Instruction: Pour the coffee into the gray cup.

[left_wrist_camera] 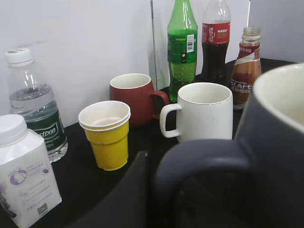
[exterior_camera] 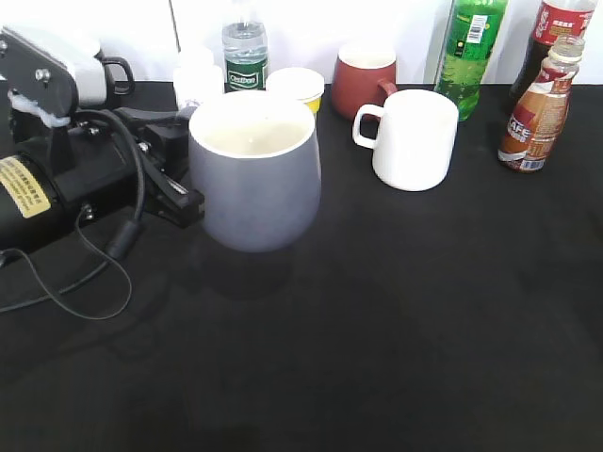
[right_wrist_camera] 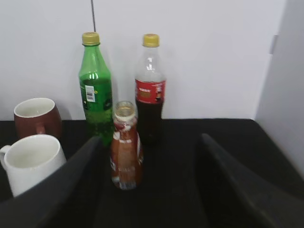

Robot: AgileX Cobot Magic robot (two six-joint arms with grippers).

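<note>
Exterior view: the gray cup (exterior_camera: 254, 169) is seen held upright above the black table (exterior_camera: 377, 330), left of centre and nearest the camera, its white interior showing no liquid. The left gripper (exterior_camera: 179, 193) is positioned at the cup's left side, at the handle; in the left wrist view one dark finger (left_wrist_camera: 126, 194) is seen just beside the loop handle of the cup (left_wrist_camera: 247, 156), and the jaws are clamped on it.

The coffee (exterior_camera: 539, 108) — a small clear bottle of brown liquid, cap off — is found at the far right of the table, well apart from the gray cup. A white mug (exterior_camera: 410, 138) stands between them, with a red-brown mug (exterior_camera: 363, 80) behind it. A green bottle (exterior_camera: 471, 52) and a cola bottle (exterior_camera: 556, 28) are set against the back wall near the coffee.

Right wrist view: the right gripper (right_wrist_camera: 147, 190) is shown with its two fingers spread wide apart — nothing is held — and the coffee bottle (right_wrist_camera: 126, 147) stands upright ahead of the gap, towards its left finger (right_wrist_camera: 61, 185).

Left wrist view: a yellow paper cup (left_wrist_camera: 107, 135), a water bottle (left_wrist_camera: 35, 107) and a white carton (left_wrist_camera: 23, 173) are seen at the rear left.
</note>
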